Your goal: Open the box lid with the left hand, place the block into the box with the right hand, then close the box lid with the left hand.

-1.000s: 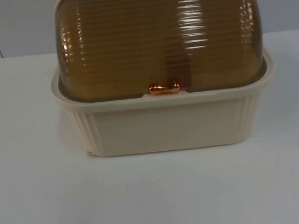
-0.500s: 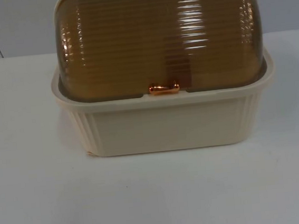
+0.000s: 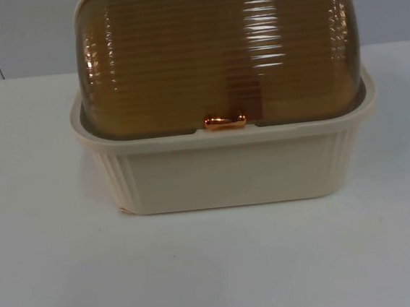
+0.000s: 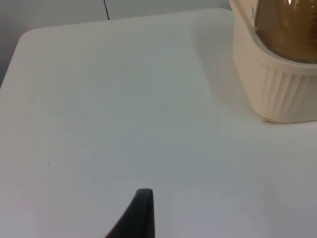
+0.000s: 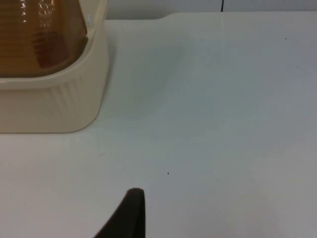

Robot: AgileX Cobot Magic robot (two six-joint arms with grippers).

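Note:
A cream ribbed box stands in the middle of the table in the top view. Its amber see-through roll lid is down, with a small copper handle at the front rim. A darker upright shape shows through the lid; I cannot tell what it is. My left gripper hangs over bare table to the left of the box, well apart from it. My right gripper hangs over bare table to the right of the box, also apart. Both arms wait.
The white table top spreads in front of the box and on both sides. A grey partition wall closes the table behind the box. The table's far left corner is rounded.

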